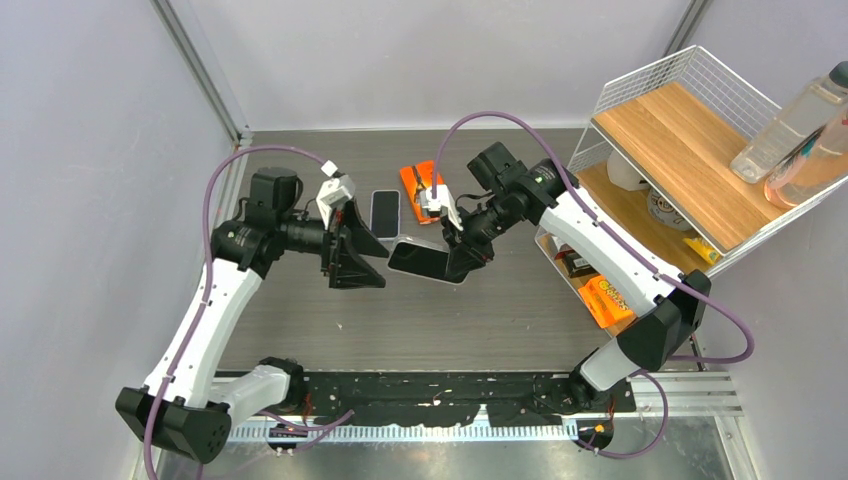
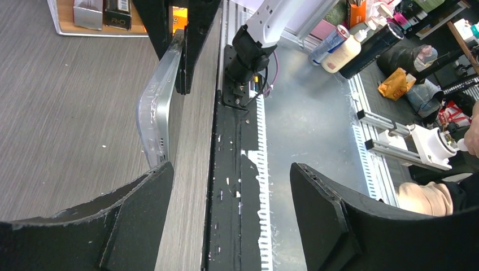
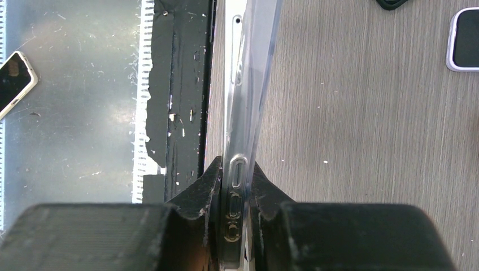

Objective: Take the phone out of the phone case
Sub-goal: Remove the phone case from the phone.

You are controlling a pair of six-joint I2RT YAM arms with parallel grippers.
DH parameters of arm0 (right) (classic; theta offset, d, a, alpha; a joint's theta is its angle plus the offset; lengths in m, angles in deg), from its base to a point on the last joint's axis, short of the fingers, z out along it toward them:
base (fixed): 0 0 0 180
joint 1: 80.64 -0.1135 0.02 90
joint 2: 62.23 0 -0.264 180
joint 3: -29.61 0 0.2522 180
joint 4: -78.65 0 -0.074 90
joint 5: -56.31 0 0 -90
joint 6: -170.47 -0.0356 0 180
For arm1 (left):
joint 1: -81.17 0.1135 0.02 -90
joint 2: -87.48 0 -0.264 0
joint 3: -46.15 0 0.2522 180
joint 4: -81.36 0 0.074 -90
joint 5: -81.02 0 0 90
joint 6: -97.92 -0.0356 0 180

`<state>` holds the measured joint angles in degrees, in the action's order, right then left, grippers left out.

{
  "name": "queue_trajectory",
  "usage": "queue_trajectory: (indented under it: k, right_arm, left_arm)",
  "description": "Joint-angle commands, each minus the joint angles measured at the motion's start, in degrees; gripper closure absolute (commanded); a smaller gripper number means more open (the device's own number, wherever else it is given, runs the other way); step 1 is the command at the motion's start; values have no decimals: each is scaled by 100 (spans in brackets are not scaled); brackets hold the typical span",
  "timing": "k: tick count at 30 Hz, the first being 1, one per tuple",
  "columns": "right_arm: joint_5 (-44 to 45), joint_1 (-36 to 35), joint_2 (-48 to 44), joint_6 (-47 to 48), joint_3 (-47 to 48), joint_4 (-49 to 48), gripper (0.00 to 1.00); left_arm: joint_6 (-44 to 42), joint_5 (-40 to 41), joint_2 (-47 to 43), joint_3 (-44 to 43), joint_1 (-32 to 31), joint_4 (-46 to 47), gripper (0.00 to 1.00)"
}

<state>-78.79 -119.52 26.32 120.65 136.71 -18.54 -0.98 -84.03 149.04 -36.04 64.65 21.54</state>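
The phone (image 1: pixel 420 260) sits in a clear phone case (image 3: pixel 266 62) and is held off the table at mid-scene. My right gripper (image 1: pixel 462 262) is shut on its right end. In the right wrist view the silver phone edge (image 3: pixel 234 84) with its side buttons runs straight up from the pinching fingers (image 3: pixel 206 186). My left gripper (image 1: pixel 372 265) stands open just left of the phone's free end. In the left wrist view the cased phone (image 2: pixel 155 107) stands edge-on just beyond the left fingertip (image 2: pixel 152 186), outside the gap, and nothing is between the fingers.
A second phone (image 1: pixel 384 210) lies face up on the table behind the grippers, next to an orange packet (image 1: pixel 420 180). A white wire rack (image 1: pixel 690 150) with wooden shelves, bottles and boxes stands at the right. The black base rail (image 1: pixel 450 400) runs along the near edge.
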Motion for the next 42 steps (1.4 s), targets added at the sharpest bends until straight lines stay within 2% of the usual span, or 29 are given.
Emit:
queue_trajectory:
  k: [1, 22, 42]
  right_arm:
    - [-301, 2, -75, -34, 237, -159, 95]
    - [-340, 2, -142, -29, 178, -145, 95]
    - [-119, 3, -158, -68, 21, -269, 95]
  left_arm:
    - [58, -125, 26, -13, -60, 177, 22]
    - [-531, 320, 334, -168, -124, -208, 24]
    - [-621, 375, 193, -386, -124, -387, 24]
